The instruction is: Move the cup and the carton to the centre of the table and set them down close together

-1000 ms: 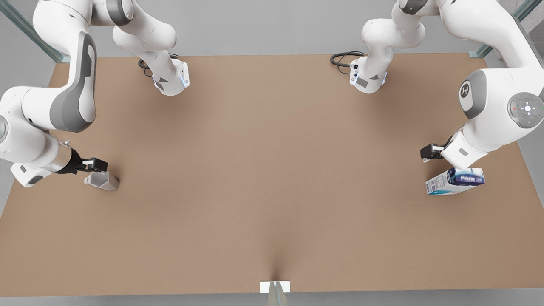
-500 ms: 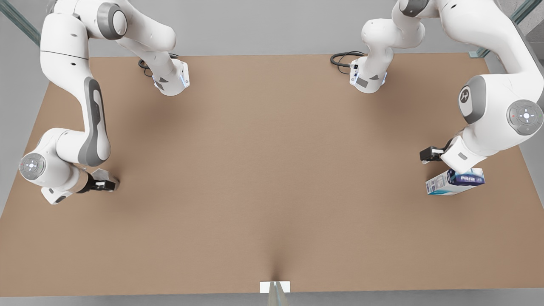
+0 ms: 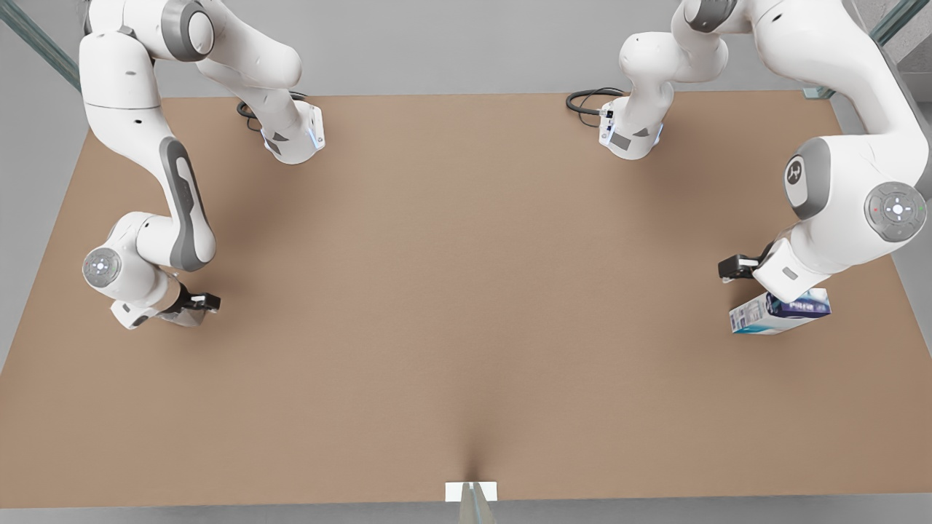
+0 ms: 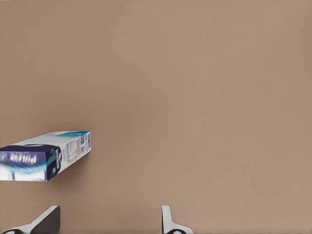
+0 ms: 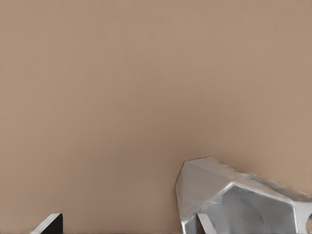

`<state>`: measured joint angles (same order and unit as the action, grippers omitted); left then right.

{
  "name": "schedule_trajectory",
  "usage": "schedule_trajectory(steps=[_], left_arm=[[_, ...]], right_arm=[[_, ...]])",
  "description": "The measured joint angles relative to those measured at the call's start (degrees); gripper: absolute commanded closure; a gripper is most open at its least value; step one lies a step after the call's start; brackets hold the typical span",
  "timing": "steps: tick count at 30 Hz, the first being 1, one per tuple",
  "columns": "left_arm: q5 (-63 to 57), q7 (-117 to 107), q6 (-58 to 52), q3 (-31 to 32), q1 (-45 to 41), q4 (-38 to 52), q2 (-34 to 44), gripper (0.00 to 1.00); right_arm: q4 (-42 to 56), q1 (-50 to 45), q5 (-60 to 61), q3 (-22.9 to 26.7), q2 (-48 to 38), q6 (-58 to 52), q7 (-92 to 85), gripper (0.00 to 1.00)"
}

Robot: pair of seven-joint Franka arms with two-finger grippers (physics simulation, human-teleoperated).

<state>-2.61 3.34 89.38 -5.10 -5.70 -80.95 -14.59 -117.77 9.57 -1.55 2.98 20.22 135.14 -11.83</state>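
The whitish-grey faceted cup (image 5: 234, 197) lies on its side on the brown table (image 3: 466, 291) near the front view's left edge, its mouth facing my right gripper (image 5: 126, 225). That gripper is open, and one fingertip (image 5: 204, 225) overlaps the cup's mouth. From the front, the right gripper (image 3: 207, 301) covers most of the cup (image 3: 186, 316). The white and blue carton (image 3: 779, 311) lies flat at the front view's right. My left gripper (image 3: 730, 268) hovers beside it, open and holding nothing. In the left wrist view the carton (image 4: 46, 161) is off to one side of the left gripper (image 4: 107, 224).
Two white arm bases (image 3: 295, 138) (image 3: 630, 135) stand at the table's far edge, with black cables (image 3: 586, 102) beside them. A small white bracket (image 3: 471, 491) is fixed at the middle of the near edge. Bare tabletop lies between the two objects.
The right arm has swung in and lowered, bringing its gripper from just behind the cup to right over it. The left gripper has barely shifted beside the carton.
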Motion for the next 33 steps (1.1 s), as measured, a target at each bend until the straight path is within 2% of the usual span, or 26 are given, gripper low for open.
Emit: schedule_trajectory(steps=[9, 13, 14, 15, 17, 19, 20, 21, 33], left_arm=[[0.1, 0.0, 0.3, -0.4, 0.0, 0.0, -0.3, 0.00], [0.1, 0.0, 0.3, -0.4, 0.0, 0.1, -0.3, 0.00], [0.1, 0.0, 0.3, -0.4, 0.0, 0.0, -0.3, 0.00], [0.1, 0.0, 0.2, -0.4, 0.0, 0.0, -0.3, 0.00], [0.1, 0.0, 0.3, -0.4, 0.0, 0.1, -0.3, 0.00], [0.1, 0.0, 0.4, -0.4, 0.0, 0.0, -0.3, 0.00], [0.1, 0.0, 0.4, -0.4, 0.0, 0.0, -0.3, 0.00], [0.1, 0.0, 0.4, -0.4, 0.0, 0.0, -0.3, 0.00], [0.0, 0.0, 0.0, -0.4, -0.1, 0.1, -0.2, 0.00]], right_arm=[[-2.3, 1.8, 0.0, 0.0, 0.6, 1.6, -0.4, 0.00], [-4.3, 2.7, 0.0, 0.0, 2.1, 6.4, -0.6, 0.00], [-4.3, 2.6, 0.0, 0.0, 2.3, 6.4, -1.2, 0.14], [-4.2, 2.6, 0.0, 0.0, 2.3, 6.4, -1.3, 0.34], [-4.1, 2.6, 0.0, 0.0, 2.3, 6.3, -1.6, 0.57], [-3.7, 2.6, 0.0, 0.0, 2.2, 5.9, -2.8, 0.67], [-3.7, 2.6, 0.0, 0.0, 2.3, 5.9, -2.9, 0.76], [-3.7, 2.6, 0.0, 0.0, 2.5, 5.9, -2.8, 0.79], [-2.5, 2.7, -0.3, 0.0, 3.7, 5.2, -3.6, 0.79]])
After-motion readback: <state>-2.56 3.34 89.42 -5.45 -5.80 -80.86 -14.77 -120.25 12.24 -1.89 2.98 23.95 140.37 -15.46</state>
